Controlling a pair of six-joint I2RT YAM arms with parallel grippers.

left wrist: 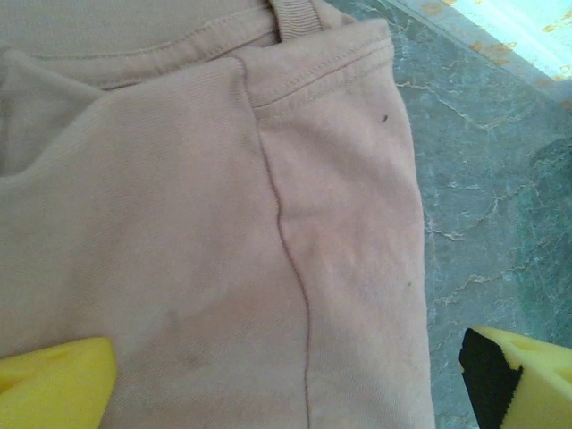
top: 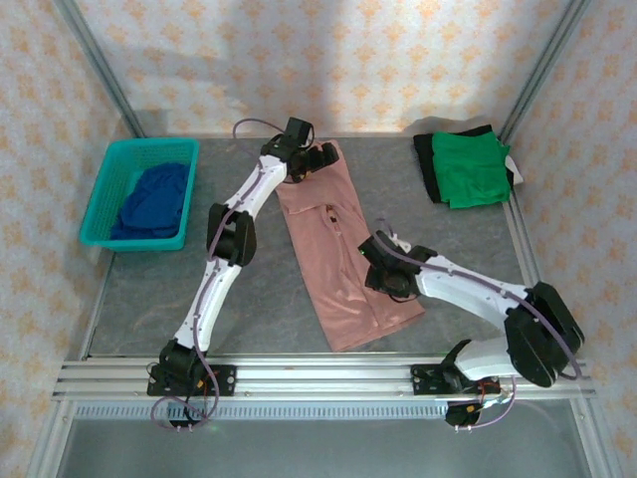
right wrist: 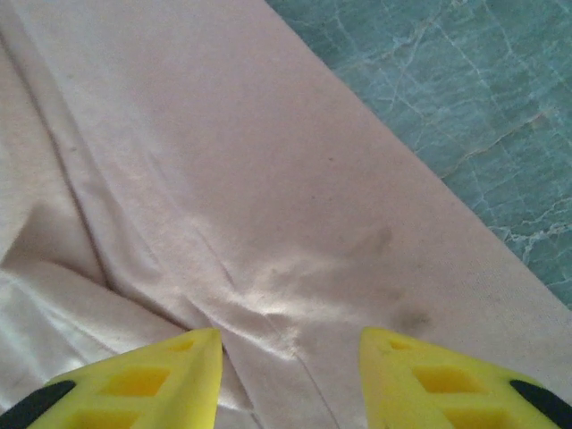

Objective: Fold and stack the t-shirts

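**Tee in dusty pink under two open grippers**

Dusty-pink t-shirt lies in the middle of the grey marbled table, folded into a long narrow strip. The strip runs from the far centre of the table toward the near right. A small dark mark shows near its middle.

The left gripper sits at the strip's far end. In the left wrist view its yellow fingers are spread wide. One is over the pink cloth and the other is past the shirt's side edge, above bare table, with a seam running between them. The ribbed collar is just ahead of them.

The right gripper is over the strip's right edge, about halfway along. In the right wrist view its fingers are also apart, both over pink fabric, and wrinkles fan out from the gap between them. Whether the tips press the cloth, I cannot tell.

The left arm stretches diagonally across the table and covers part of the shirt's far-left corner. The right arm crosses the table beside the strip's near end.

The bright green t-shirt rests folded at the far right corner, on top of a black garment and well apart from the pink one. The dark blue t-shirt is bunched inside the teal basket at the far left. An aluminium rail lines the near edge.
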